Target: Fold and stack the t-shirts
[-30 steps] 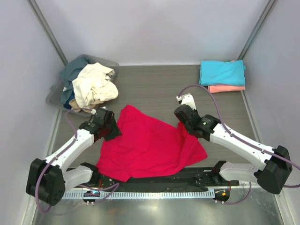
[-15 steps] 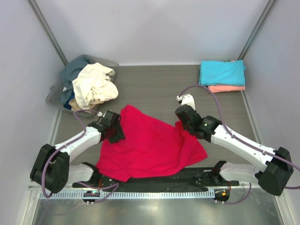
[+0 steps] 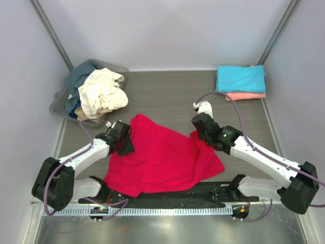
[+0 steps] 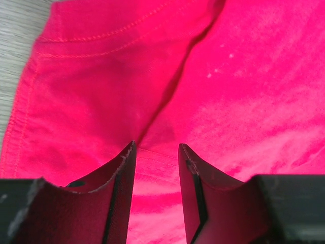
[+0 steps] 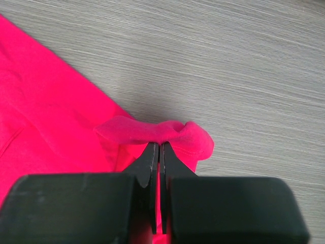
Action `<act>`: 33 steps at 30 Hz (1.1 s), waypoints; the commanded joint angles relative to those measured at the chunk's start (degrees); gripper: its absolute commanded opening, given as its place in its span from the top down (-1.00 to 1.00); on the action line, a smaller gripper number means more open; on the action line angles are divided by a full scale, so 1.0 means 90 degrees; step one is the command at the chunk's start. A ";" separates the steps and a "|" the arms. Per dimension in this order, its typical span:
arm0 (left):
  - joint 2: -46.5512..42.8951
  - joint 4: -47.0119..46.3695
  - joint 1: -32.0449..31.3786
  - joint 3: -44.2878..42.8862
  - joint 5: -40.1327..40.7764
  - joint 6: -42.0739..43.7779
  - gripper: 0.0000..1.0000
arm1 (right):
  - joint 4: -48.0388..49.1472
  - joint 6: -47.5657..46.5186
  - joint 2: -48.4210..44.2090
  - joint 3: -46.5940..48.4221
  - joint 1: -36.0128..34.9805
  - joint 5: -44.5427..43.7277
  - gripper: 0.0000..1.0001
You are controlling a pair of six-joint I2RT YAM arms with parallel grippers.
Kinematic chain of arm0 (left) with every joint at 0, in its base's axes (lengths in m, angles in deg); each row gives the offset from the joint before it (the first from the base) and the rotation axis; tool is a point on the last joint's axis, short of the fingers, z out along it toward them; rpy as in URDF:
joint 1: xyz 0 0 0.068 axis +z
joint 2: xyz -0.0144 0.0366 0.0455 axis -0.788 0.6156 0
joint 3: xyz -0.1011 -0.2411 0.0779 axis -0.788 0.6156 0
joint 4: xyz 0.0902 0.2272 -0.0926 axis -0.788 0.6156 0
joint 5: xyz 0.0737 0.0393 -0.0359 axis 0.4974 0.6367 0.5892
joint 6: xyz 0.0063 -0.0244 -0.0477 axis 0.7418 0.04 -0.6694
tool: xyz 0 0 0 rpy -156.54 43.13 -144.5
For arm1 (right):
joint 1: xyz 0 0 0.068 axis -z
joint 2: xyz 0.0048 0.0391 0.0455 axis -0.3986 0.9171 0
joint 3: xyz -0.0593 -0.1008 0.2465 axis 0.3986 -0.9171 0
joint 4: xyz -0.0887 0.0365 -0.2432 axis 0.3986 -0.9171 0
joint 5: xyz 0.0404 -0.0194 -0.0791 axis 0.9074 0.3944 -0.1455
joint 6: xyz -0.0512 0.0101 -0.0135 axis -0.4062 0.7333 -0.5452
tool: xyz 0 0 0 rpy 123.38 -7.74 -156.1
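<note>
Nudged left pincer in over red shirt, parted, crease just ahead of its tips. Barely budged with right pincer, clenched on shirt's edge. Spreading flat next, probably.

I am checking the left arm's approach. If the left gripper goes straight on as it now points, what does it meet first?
The red t-shirt. The left gripper, fingers open, aims at a crease in the cloth; nothing lies between, though the remaining gap is hard to judge.
</note>
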 commanded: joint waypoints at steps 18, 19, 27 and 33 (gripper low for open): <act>0.0055 0.0052 -0.0185 -0.0029 0.0334 0.0104 0.19 | 0.0273 -0.0008 -0.0254 -0.0088 0.0097 0.0090 0.98; 0.0055 0.0052 -0.0186 -0.0009 0.0334 0.0104 0.21 | 0.0273 0.0002 -0.0264 -0.0088 0.0097 0.0090 0.98; -0.0091 0.0071 -0.0205 0.0001 0.0285 0.0085 0.83 | 0.0273 0.0002 -0.0254 -0.0108 0.0107 0.0071 0.98; -0.0471 0.0470 -0.0205 -0.0389 0.0159 0.0133 1.00 | 0.0254 0.0050 -0.0361 -0.0098 0.0107 0.0061 0.98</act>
